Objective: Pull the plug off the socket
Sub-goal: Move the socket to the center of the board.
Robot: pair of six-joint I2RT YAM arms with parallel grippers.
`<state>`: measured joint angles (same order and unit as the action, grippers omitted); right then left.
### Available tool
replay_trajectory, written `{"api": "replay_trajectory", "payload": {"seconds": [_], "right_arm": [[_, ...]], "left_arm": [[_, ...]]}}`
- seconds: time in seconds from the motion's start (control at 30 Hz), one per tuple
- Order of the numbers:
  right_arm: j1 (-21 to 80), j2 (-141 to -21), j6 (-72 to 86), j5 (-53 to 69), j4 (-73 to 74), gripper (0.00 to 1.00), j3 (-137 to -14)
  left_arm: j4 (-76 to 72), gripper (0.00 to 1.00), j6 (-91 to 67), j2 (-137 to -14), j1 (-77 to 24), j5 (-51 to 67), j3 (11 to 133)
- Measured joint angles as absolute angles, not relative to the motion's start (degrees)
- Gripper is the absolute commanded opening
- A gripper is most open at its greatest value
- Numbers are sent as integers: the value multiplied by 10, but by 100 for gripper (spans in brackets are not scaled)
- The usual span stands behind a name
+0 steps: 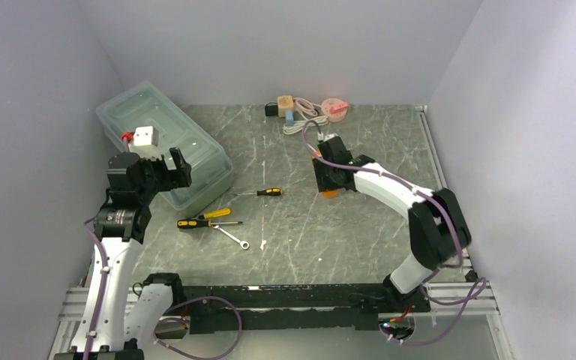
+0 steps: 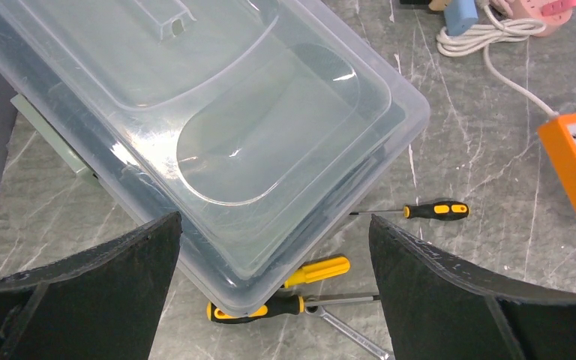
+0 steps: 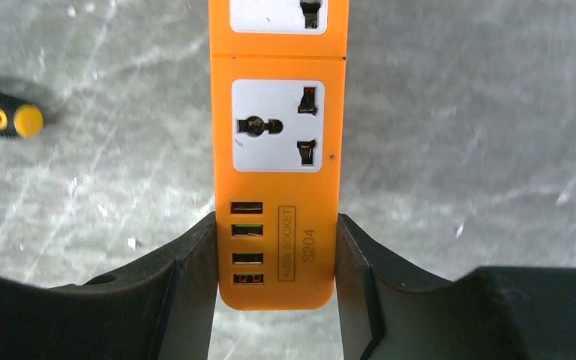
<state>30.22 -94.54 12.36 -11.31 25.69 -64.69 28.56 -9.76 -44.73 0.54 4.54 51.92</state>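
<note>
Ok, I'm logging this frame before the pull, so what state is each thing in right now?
left gripper: open, above the clear box.
right gripper: shut on the power strip, at its USB end.
power strip: gripped; both sockets seen by the right wrist are empty.
clear box: lid on.
white cord: coiled at the back.

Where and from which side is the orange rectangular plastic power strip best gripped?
At the USB-port end of the orange power strip, across its narrow width, coming from above. Its long sides are flat and parallel, and the sockets are left uncovered. The right gripper is shut on it there.
</note>
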Motion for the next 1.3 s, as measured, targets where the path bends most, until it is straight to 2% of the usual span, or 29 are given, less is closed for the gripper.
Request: {"api": "replay_trajectory", "payload": {"seconds": [0.27,0.5,0.63,0.77,0.9,0.97,1.0,1.07,1.13,1.2,1.3], "right_arm": [[339,-794,252,-151,309,0,-511],[454,-669,419,-169,344,0,-393],[557,-673,510,-183,343,3,-375],[657,-743,581,-214,338,9,-396],[732,-846,623,-246,342,30,-476],[754,-890,634,-253,343,47,-525],[762,-908,637,-255,344,52,-547],[774,-938,644,-258,349,67,-585],[780,-950,649,-261,354,86,-603],[783,-949,648,-266,364,98,-612],[785,-945,645,-277,383,100,-620]], "left_arm": [[286,99,-98,-449,5,46,519],[286,99,-99,-451,5,44,519],[288,99,-100,-461,4,33,519],[294,99,-102,-474,-8,27,519],[299,99,-102,-475,-11,25,519],[299,99,-102,-475,-13,22,519],[299,99,-102,-475,-13,21,519],[299,99,-102,-475,-16,21,519],[299,98,-102,-475,-22,20,519],[299,97,-101,-475,-31,18,519],[299,96,-99,-474,-49,3,519]]}}
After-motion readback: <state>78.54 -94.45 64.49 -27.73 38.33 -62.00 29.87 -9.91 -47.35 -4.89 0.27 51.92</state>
